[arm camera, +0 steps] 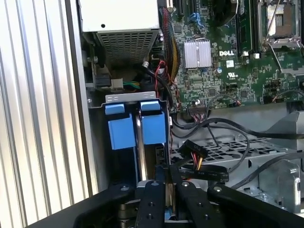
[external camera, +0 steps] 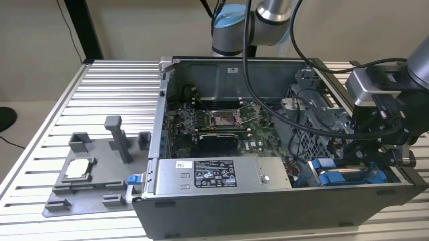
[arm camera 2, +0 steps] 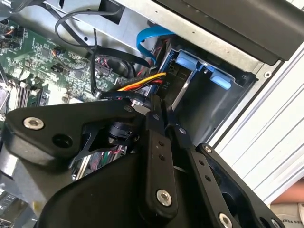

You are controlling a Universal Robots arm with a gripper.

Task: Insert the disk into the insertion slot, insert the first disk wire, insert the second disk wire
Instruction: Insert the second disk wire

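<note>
The disk (external camera: 333, 176), in its blue carrier, sits down in the insertion slot at the case's corner on the exterior view's right. Its blue end tabs (arm camera: 154, 126) (arm camera 2: 188, 62) show in both wrist views. My gripper (external camera: 375, 153) hangs over that bay. In both wrist views its black fingers (arm camera: 151, 202) are nearly together at the disk's edge, pinching the end of a black flat wire (arm camera: 204, 175). A black plug with yellow, red and orange wires (arm camera: 194, 153) (arm camera 2: 142, 85) lies just beside the fingertips. A blue flat wire (arm camera 2: 148, 40) curves behind the bay.
The open computer case (external camera: 268, 211) lies on a slatted metal table (external camera: 100, 90), with the motherboard (external camera: 221, 120) and grey power-supply box (external camera: 214, 173) inside. A grey fixture (external camera: 94, 165) holding a small part stands at the exterior view's left. Loose black cables (external camera: 268, 75) cross above the case.
</note>
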